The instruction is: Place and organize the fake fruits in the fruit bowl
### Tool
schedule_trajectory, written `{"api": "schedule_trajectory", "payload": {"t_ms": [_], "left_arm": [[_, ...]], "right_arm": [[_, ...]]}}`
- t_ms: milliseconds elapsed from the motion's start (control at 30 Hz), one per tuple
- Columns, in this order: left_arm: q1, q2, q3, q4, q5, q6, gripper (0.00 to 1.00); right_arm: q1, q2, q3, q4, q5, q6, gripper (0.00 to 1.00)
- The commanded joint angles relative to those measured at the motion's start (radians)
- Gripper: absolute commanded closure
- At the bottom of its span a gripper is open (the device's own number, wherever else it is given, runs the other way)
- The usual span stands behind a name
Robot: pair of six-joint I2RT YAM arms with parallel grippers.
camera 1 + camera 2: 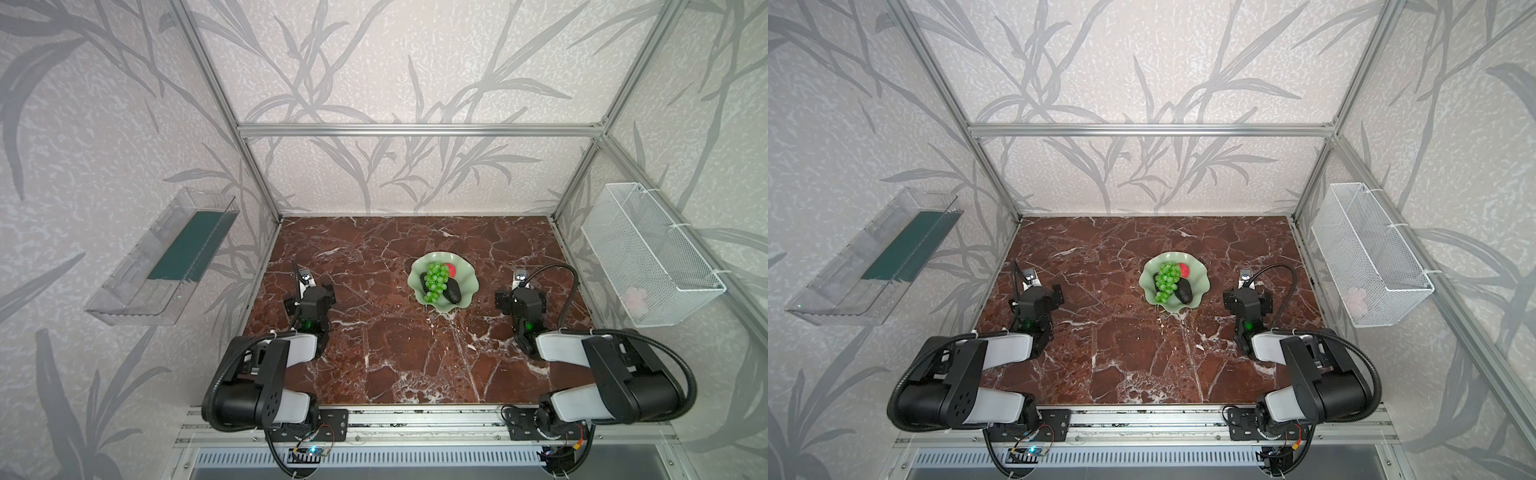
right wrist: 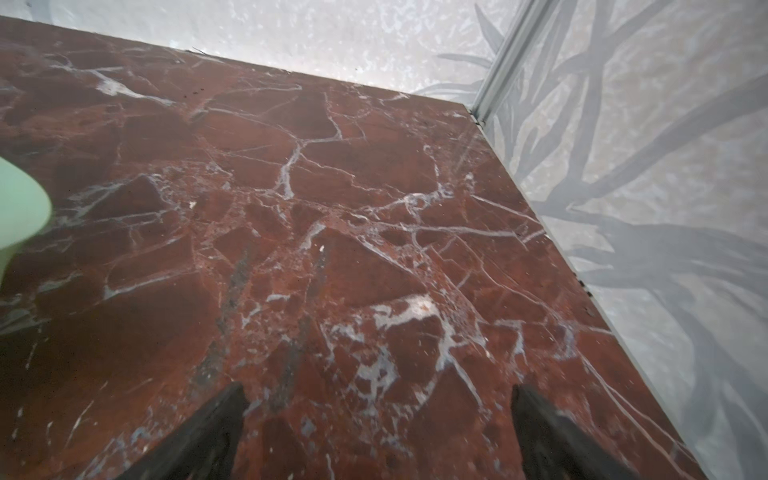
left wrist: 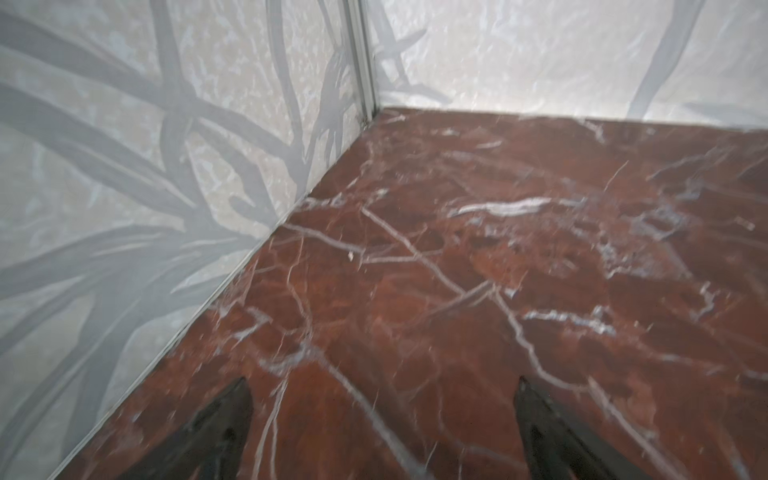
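All fruits (image 1: 436,279) sit in bowl (image 1: 468,284), my left hand (image 3: 382,386) and right hand (image 2: 378,388) wide open, empty; likely only tidying remains.

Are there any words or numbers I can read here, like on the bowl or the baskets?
None can be read.
The fruit bowl, the wire basket and the clear tray show no lettering.
Any print on the small circuit board at the front rail is too small to read.

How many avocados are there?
2. The right avocado lies beside the grapes; the left avocado is half hidden by them. Both are in the bowl. More could hide underneath.
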Motion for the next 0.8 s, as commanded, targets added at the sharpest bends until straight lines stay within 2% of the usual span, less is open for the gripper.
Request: {"api": "schedule_trajectory", "payload": {"t_ms": [0,67,100,167,200,267,367,767], "left_arm": [[0.015,0.16,0.009,0.285,0.052,0.07,0.01],[0.028,0.074,0.05,0.049,0.066,0.0,0.01],[0.036,0.068,0.064,0.013,0.055,-0.015,0.01],[0.043,0.118,0.03,0.167,0.053,0.008,0.01],[0.039,0.127,0.029,0.189,0.049,0.018,0.01],[0.041,0.1,0.045,0.099,0.053,-0.004,0.01],[0.035,0.123,0.032,0.173,0.049,0.019,0.01],[0.044,0.119,0.04,0.143,0.065,0.004,0.01]], "right_arm": [[-0.011,0.066,0.0,0.218,-0.109,-0.053,0.01],[-0.013,0.106,-0.007,0.287,-0.131,-0.071,0.01],[-0.012,0.115,-0.007,0.303,-0.141,-0.079,0.01],[-0.011,0.121,-0.012,0.319,-0.149,-0.087,0.01],[-0.011,0.115,-0.013,0.314,-0.154,-0.087,0.01],[-0.011,0.102,0.002,0.266,-0.159,-0.083,0.01],[-0.012,0.078,0.025,0.185,-0.172,-0.082,0.01],[-0.014,0.079,0.013,0.207,-0.218,-0.098,0.01]]}}
